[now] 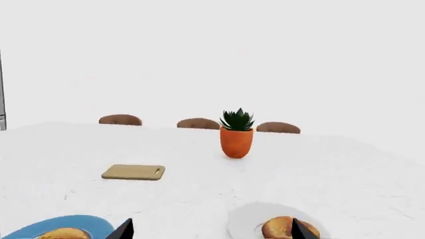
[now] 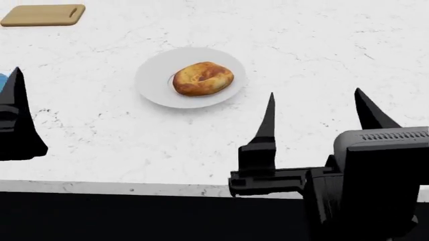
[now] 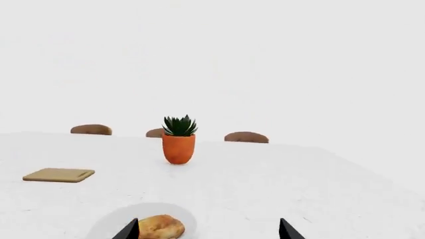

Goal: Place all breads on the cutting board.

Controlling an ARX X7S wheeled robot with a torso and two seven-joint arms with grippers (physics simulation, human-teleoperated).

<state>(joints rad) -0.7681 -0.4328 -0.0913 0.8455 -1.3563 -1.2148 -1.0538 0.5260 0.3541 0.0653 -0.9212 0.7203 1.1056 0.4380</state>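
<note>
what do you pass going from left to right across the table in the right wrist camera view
Cutting board → round bread on the white plate → orange potted plant.

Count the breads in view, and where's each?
2. A round bread sits on the white plate on the counter. A second bread lies on the blue plate, mostly cut off at the left wrist view's edge. Neither is on the cutting board.
</note>
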